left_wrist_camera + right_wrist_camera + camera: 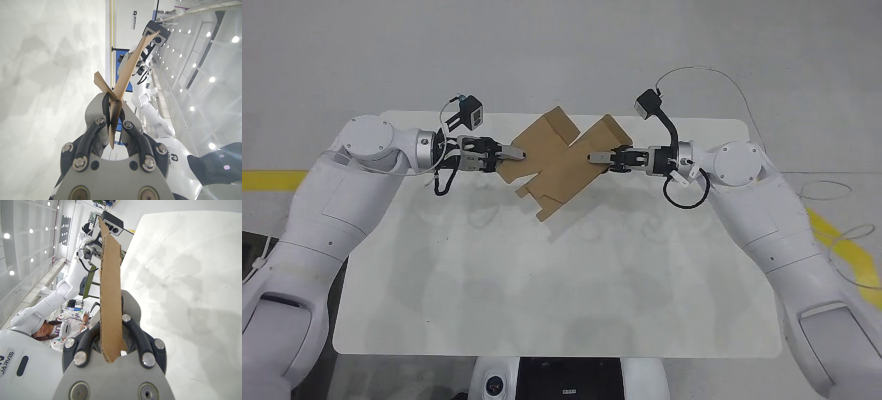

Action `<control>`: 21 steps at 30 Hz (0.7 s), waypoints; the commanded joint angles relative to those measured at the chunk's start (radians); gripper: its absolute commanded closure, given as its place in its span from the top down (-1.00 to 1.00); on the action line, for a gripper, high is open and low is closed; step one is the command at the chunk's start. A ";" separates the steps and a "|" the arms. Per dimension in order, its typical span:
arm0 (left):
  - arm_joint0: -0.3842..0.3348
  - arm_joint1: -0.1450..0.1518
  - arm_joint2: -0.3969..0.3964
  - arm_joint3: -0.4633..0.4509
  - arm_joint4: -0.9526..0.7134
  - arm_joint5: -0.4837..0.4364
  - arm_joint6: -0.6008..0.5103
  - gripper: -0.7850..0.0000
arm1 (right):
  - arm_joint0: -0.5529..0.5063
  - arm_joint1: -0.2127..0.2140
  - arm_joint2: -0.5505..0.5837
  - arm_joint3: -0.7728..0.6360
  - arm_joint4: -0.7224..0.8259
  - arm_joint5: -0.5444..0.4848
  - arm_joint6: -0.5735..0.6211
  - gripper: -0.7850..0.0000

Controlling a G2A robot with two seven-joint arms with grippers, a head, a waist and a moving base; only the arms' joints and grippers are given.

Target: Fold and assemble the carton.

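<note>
In mid-air the carton (560, 160) hangs as a flat, partly creased sheet, stretched between our two tools and touching nothing below it. The left tool (514, 155) is pressed onto one edge where the board bends into a fold. The right tool (598, 158) pinches the opposite edge, a plain panel that runs deep between its fingers. We judge the main risk to lie in this two-sided hold. If the arms pull apart or twist out of step, the board could tear at a crease. It could also slide out of one pinch, most likely the left, whose bite sits on a crumpled corner. Pushing the tools together before a crease is set could buckle a panel the wrong way. If either side lets go, the carton would swing from the other and might land askew on the counter (542, 300) beneath.
</note>
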 commanded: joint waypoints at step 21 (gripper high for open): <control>0.050 0.007 -0.078 -0.063 0.043 0.020 -0.036 -0.45 | -0.008 -0.008 0.022 -0.006 -0.040 0.013 0.000 -1.00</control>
